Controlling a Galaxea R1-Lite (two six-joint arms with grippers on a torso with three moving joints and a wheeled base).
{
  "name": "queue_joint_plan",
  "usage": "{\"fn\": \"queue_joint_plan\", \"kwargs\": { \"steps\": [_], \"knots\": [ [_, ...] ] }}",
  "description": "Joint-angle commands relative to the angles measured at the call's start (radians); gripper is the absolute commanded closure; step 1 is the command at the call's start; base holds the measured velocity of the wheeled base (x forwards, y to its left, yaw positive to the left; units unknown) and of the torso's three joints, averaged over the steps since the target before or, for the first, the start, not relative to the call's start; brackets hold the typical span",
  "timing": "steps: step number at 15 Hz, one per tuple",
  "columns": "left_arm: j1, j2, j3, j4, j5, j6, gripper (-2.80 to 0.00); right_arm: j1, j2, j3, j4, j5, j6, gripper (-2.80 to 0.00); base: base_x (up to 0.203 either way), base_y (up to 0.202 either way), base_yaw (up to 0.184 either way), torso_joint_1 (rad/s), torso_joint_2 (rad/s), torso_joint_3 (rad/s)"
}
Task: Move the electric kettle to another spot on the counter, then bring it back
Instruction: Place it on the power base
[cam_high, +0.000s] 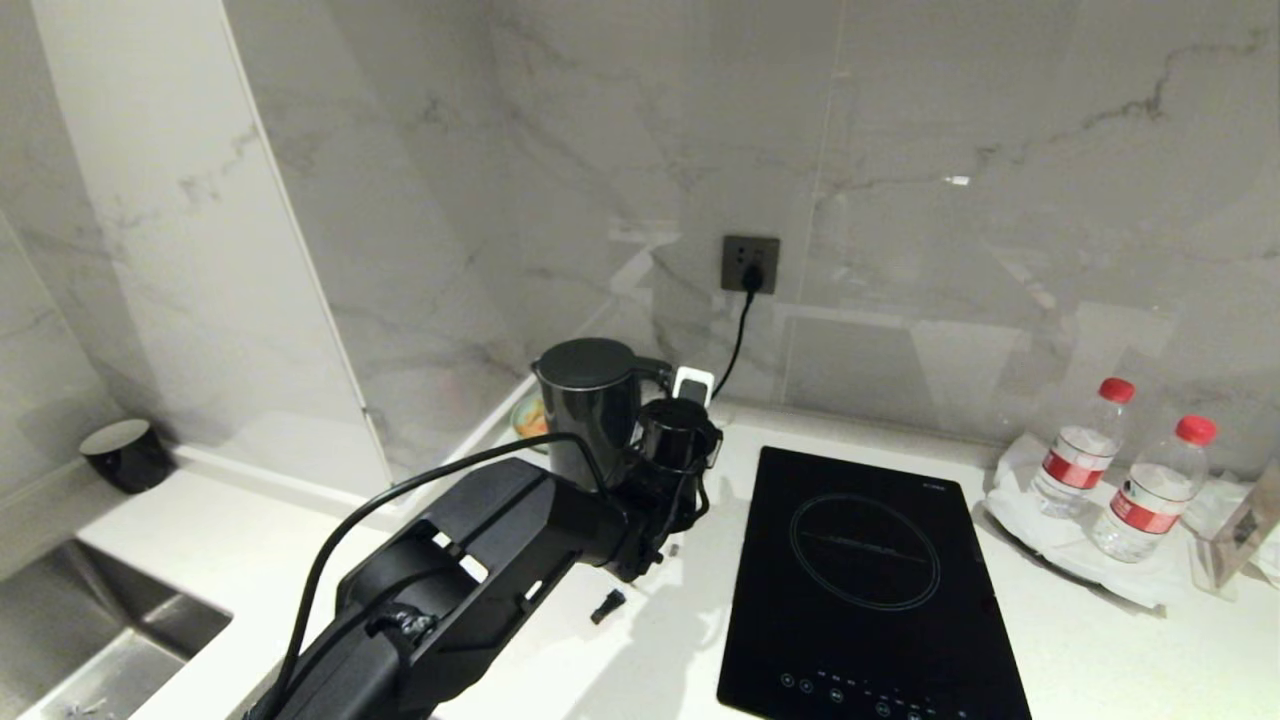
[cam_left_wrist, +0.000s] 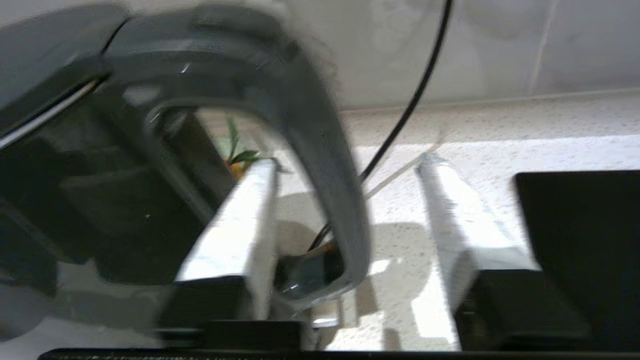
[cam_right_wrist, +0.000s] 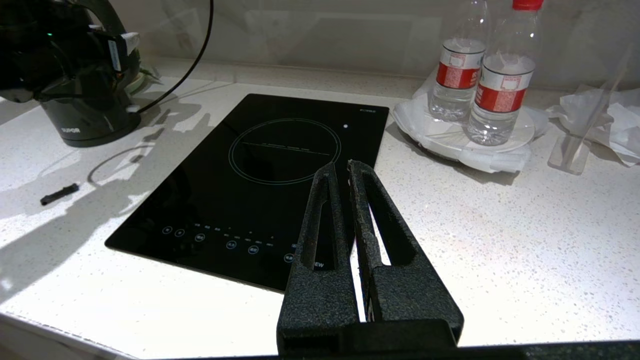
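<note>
Counter (cam_high: 640, 640): white speckled stone, marble wall behind.
Left gripper (cam_left_wrist: 345, 210): fingers parted, straddling the kettle handle without clamping it.
Electric kettle (cam_high: 590, 405): upright at the counter's back, directly ahead of left gripper.
Right gripper (cam_right_wrist: 347, 167): fingers together, empty, over cooktop (cam_right_wrist: 260, 180) edge.

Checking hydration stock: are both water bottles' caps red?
Yes: both water bottles by the cooktop wear red caps.

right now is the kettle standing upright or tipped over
Upright. The kettle stands on its bottom on the counter, lid level on top. The left gripper has its jaws open on either side of the handle.
</note>
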Motion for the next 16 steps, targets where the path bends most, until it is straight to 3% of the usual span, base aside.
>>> {"fn": "queue_joint_plan", "kwargs": {
  "steps": [1, 16],
  "knots": [
    [-0.001, -0.007, 0.03, -0.013, 0.004, -0.001, -2.8, 0.0, 0.001, 0.0, 0.0, 0.0, 0.0, 0.0, 0.0, 0.0, 0.0, 0.0, 0.0, 0.0],
    [-0.075, -0.175, 0.554, -0.255, -0.009, -0.069, -2.8, 0.0, 0.001, 0.0, 0.0, 0.0, 0.0, 0.0, 0.0, 0.0, 0.0, 0.0, 0.0, 0.0]
  ]
}}
